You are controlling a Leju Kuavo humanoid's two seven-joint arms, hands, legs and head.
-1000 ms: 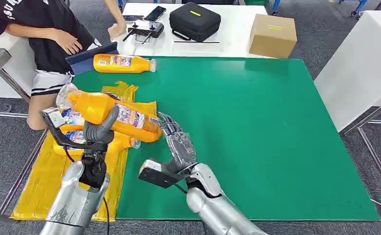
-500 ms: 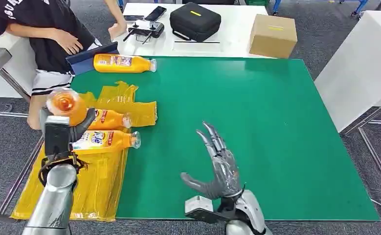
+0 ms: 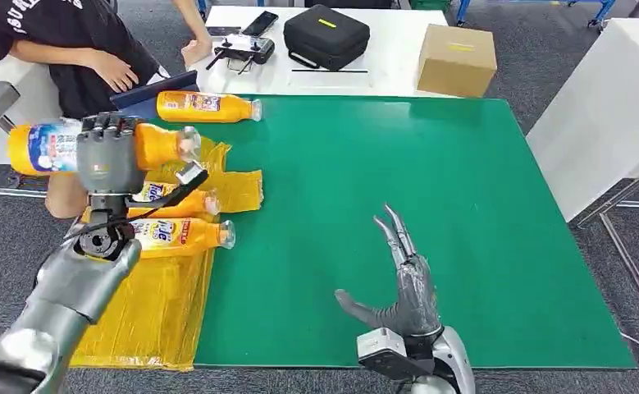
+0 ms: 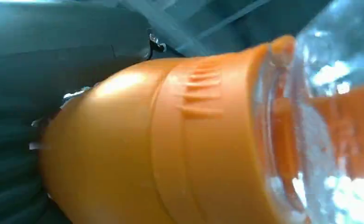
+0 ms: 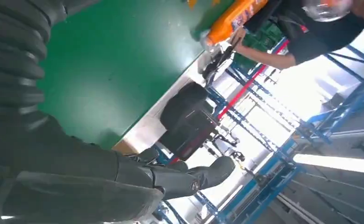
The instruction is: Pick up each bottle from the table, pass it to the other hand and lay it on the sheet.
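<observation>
- The green table [image 3: 398, 213] runs wide in front of the robot, with the yellow sheet [image 3: 148, 304] draped over its left edge.
- A person [image 3: 70, 49] sits at the far left corner, by a white table holding a black case [image 3: 326, 34] and a cardboard box [image 3: 458, 57].
- The left hand [image 3: 107, 156] is raised above the sheet and grasps an orange bottle [image 3: 49, 146] around its middle, the bottle held level with its cap pointing right.
- The right hand [image 3: 406, 283] hovers over the near part of the table, fingers spread, holding nothing.
- Two bottles [image 3: 172, 217] already lie side by side on the sheet, just below the held one.
- One more bottle [image 3: 207, 107] lies on the green table at its far edge, well apart from both hands.
- By my reckoning the handover is done and this is the laying step: the next move calls for lowering the held bottle onto a free part of the sheet beside the two, keeping it level, then letting go.
</observation>
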